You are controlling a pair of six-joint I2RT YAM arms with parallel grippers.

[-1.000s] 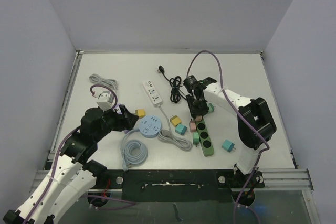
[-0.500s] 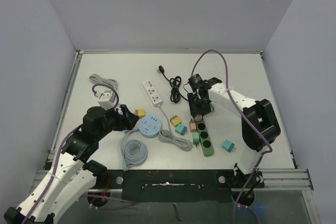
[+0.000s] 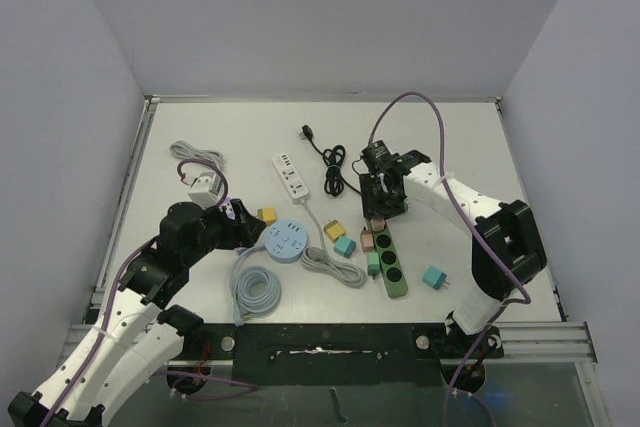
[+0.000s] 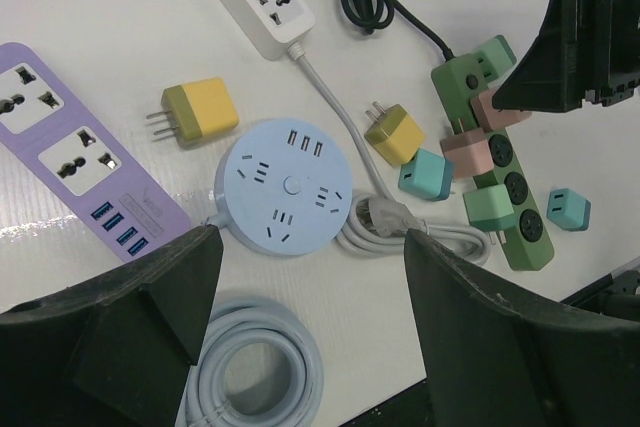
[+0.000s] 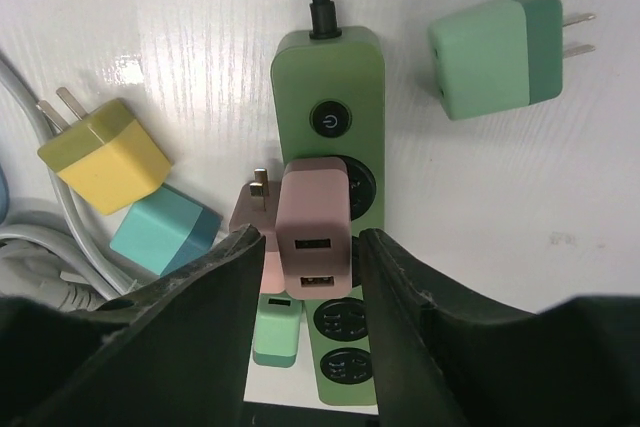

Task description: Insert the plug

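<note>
The right gripper (image 3: pixel 384 195) had drawn back toward the cord end of the green power strip (image 5: pixel 328 77) within the last second. Its jaws were parted and empty, and the pink plug (image 5: pixel 312 232) stood alone in the top socket (seated, I'd guess, though how deep I couldn't tell). The left gripper (image 4: pixel 310 277) hung wide open, holding nothing.

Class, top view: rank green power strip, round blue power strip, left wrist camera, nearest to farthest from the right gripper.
1. Green power strip, under the right gripper.
2. Round blue power strip, centre-left.
3. Left wrist camera, far left.
</note>
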